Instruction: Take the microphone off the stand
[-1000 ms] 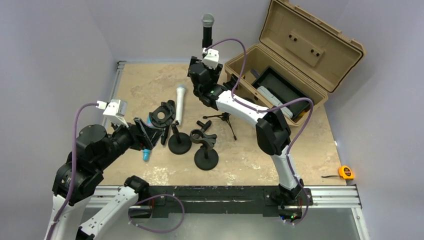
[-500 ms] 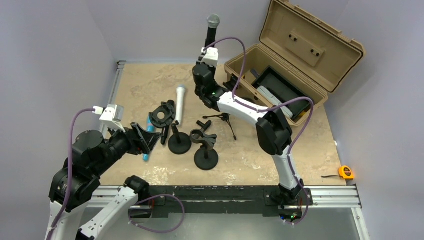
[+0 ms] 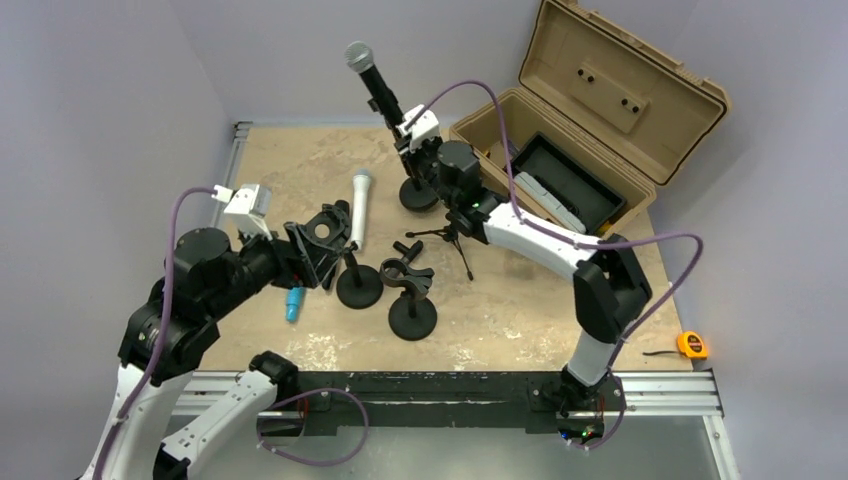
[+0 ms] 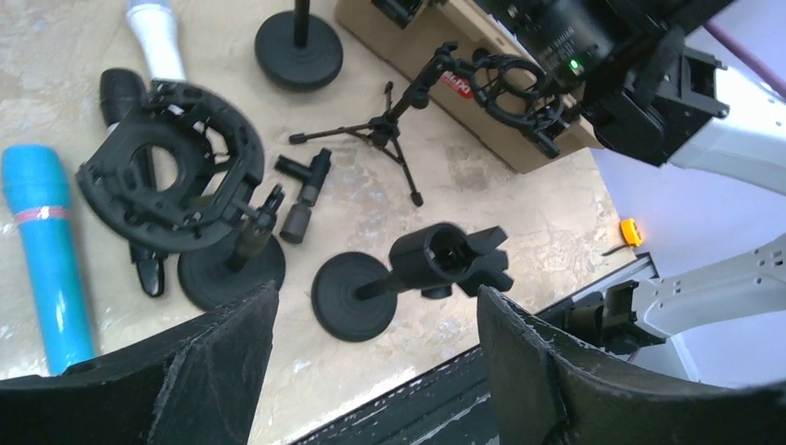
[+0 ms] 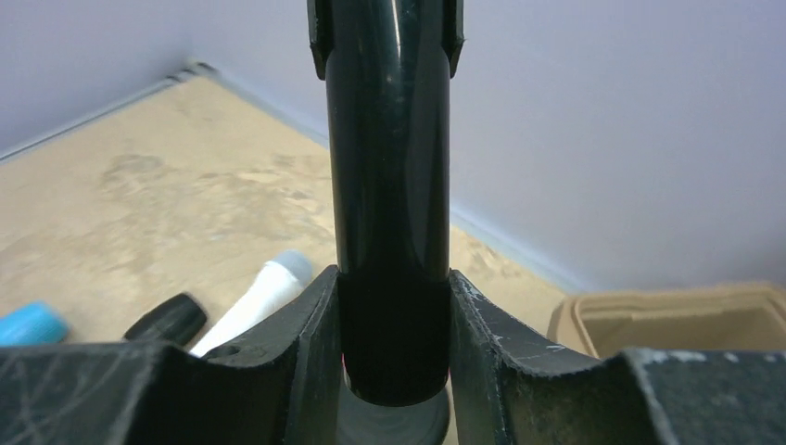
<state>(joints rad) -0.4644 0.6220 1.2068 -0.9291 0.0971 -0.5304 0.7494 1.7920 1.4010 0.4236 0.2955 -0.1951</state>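
Right gripper (image 5: pixel 394 324) pinching the mic (image 5: pixel 389 185) low on its black barrel, jaws tight on both sides. Mic held up and tilted, head toward the back wall, over the round stand (image 3: pixel 418 195) beside the case (image 3: pixel 630 60). Its barrel is still in the stand's clip. Left gripper (image 4: pixel 371 371) has jaws spread, holding nothing, above other stands (image 4: pixel 352 297).

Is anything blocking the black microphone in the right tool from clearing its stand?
Yes, the stand's clip is still around its barrel. The right tool is clamped directly on the black microphone, which tilts up and left still seated in the clip of its round-based stand. The open case sits off to the right, apart from it.
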